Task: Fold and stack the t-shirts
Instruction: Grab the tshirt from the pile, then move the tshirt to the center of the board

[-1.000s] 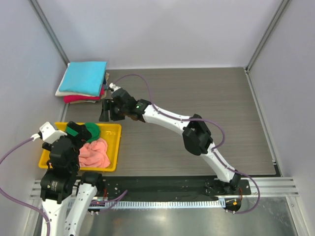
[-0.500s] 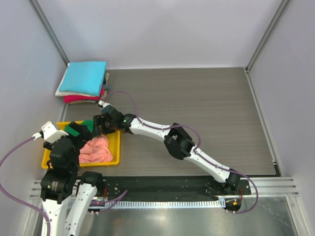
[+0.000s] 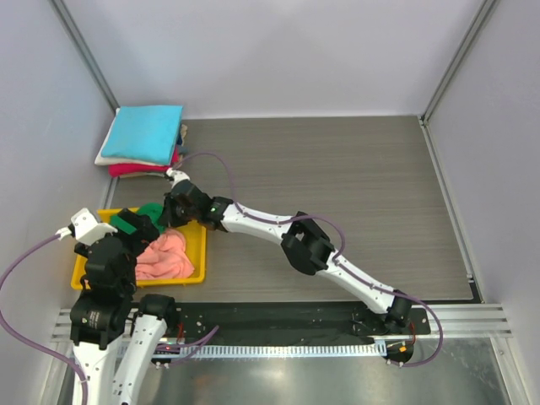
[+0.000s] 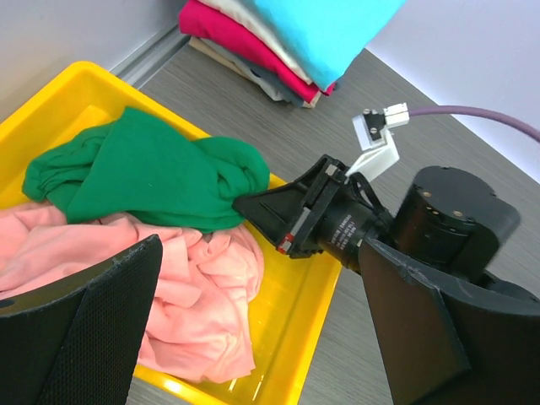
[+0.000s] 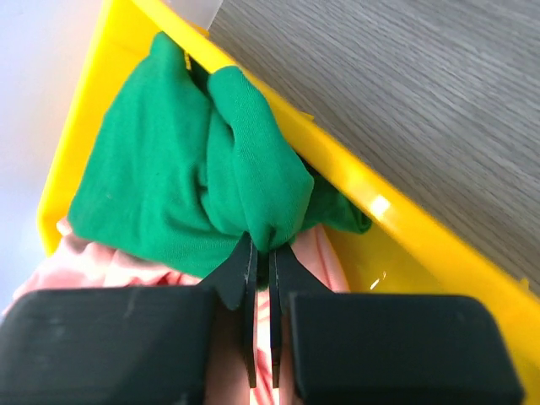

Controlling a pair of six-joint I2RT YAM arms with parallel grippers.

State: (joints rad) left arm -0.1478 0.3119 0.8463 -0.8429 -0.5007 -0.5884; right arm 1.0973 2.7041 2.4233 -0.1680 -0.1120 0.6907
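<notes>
I've got the right end effector [image 5: 262, 253] clamped on the green t-shirt [image 5: 194, 160], bunched just ahead of its tips in the yellow tray [image 5: 405, 232], near left. My left end effector [image 4: 253, 325] hangs spread wide, just nearer.

White arm links [image 3: 253, 221], black joint housings [image 3: 308, 245], purple cables [image 4: 472, 109]; black wedge jaws; white wrist bracket [image 4: 375, 152].

Stretched low to the left, the right gripper [image 5: 261, 253] pinched shut on the green t-shirt [image 5: 186, 169] while the left gripper [image 4: 260, 245] hovered wide open.
</notes>
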